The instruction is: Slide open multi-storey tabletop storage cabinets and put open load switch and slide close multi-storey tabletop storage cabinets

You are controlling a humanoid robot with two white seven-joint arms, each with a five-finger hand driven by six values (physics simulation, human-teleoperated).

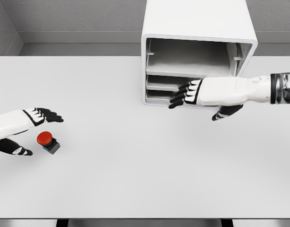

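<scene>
The white cabinet (199,52) stands at the table's (135,179) far edge, its front open on stacked shelves. The right hand (192,93) reaches the lower shelves, fingers extended, holding nothing. The red-topped switch (48,142) lies on the table near the left hand (21,130), which spreads around it without gripping.

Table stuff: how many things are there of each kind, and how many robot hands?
Cabinets: 1, the white cabinet at the back of the table.
Switches: 1, the red button switch near the left edge.
Robot hands: 2, the left hand by the switch and the right hand at the cabinet's front.
Total: 4.
</scene>
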